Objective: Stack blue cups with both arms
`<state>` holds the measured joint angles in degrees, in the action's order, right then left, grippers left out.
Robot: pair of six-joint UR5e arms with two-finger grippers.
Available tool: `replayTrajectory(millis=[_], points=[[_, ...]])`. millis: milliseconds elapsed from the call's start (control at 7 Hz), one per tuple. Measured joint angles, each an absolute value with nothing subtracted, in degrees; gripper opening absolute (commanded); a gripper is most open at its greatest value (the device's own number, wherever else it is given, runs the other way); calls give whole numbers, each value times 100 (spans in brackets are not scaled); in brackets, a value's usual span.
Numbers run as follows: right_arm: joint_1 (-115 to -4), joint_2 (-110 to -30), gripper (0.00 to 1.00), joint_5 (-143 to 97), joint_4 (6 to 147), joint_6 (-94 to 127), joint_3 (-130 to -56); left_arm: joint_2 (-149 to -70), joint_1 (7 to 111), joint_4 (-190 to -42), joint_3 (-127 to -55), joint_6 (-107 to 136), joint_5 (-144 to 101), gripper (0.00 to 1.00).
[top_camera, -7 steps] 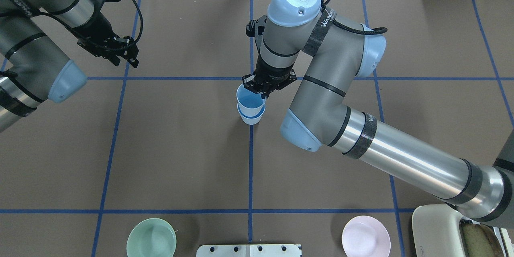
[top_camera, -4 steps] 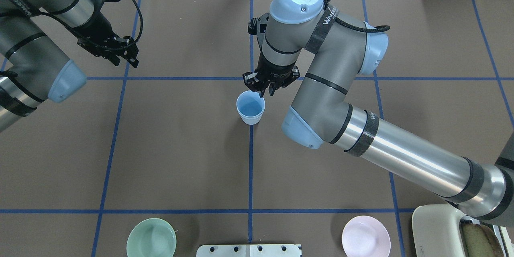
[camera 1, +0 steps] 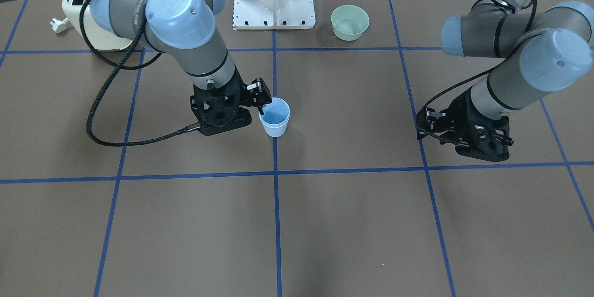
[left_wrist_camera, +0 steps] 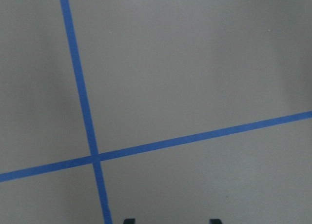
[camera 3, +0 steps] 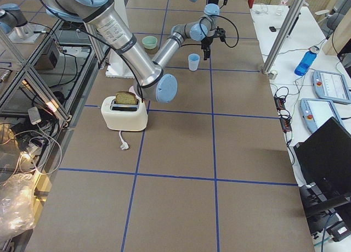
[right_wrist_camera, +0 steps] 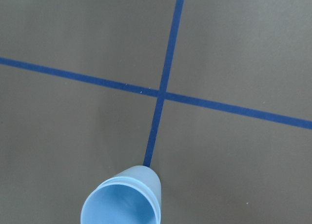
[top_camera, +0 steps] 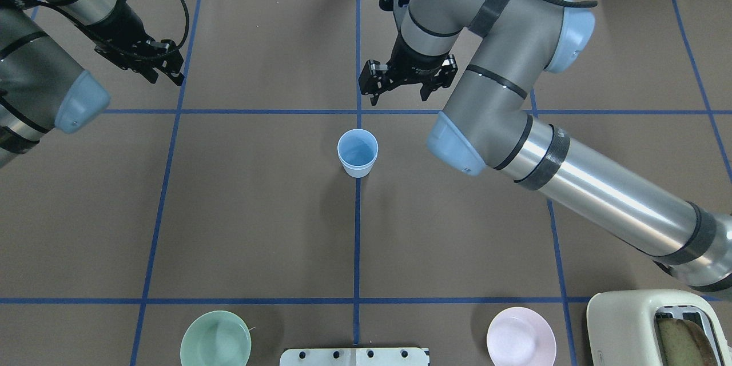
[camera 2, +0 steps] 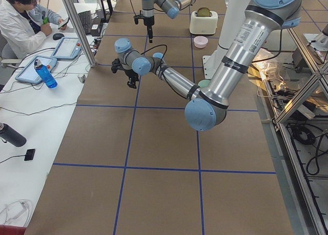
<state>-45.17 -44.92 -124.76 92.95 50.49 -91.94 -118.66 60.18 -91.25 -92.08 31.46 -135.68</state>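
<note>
Stack done: the right fingers (top_camera: 370,81) are spread, gripping nothing.
The blue cups (top_camera: 357,154) sit nested and upright on the worktop (top_camera: 257,211), near those fingers and not touching them. The left fingers (top_camera: 178,73), also spread, hang well apart.

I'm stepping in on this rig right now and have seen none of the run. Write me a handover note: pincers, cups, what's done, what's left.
Left pincer: open, empty, far out on the robot's left side, well away from the cups.
Right pincer: open, empty, lifted clear of the cups.
Two pale-blue tapered plastic cups: nested one inside the other, upright on the centre blue tape line; the right wrist view shows the double rim.
Done: the stack.
Left: nothing on the cups, probably only retracting.
</note>
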Motion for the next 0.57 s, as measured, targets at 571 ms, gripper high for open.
replayTrajectory(millis=[571], points=[[-5846, -5722, 100, -12429, 9309, 4555, -9938, -11530, 7118, -8049, -9325, 798, -13604, 87]])
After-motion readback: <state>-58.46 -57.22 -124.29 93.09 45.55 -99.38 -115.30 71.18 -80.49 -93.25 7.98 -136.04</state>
